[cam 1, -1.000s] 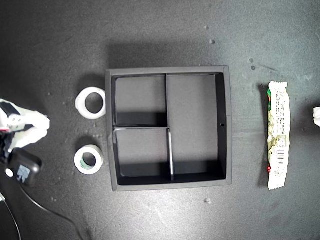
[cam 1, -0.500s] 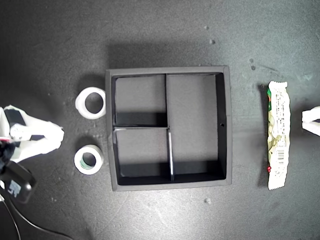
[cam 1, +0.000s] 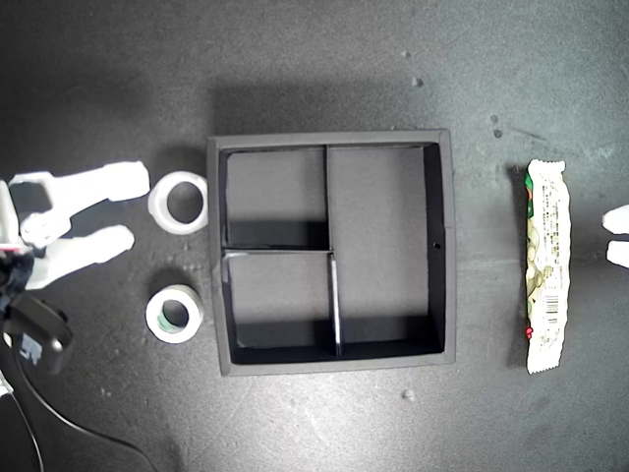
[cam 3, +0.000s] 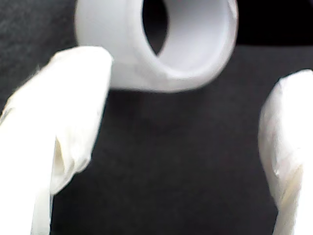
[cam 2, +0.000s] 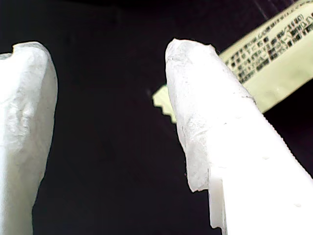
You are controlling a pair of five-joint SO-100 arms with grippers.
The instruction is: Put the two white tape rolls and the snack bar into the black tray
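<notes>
1. Tray point(cam 1: 447, 246): black, square, mid-table; two small compartments toward the exterior view's left, one long compartment toward its right. All three hold nothing.
2. Thin roll point(cam 1: 178, 202) point(cam 3: 161, 44): white ring with a wide hole, flat on the table just beside the tray's left wall in the exterior view.
3. Thick roll point(cam 1: 174, 314): greenish core, below the thin roll in the same view, near the tray.
4. Bar point(cam 1: 546, 265) point(cam 2: 274, 68): lies lengthwise on the table at the exterior view's right, apart from the tray.
5. My second gripper point(cam 1: 126, 209) point(cam 3: 190, 147): jaws spread wide, empty, tips just short of the thin roll.
6. My first gripper point(cam 1: 617, 236) point(cam 2: 110, 107): jaws parted, empty, near the bar.
</notes>
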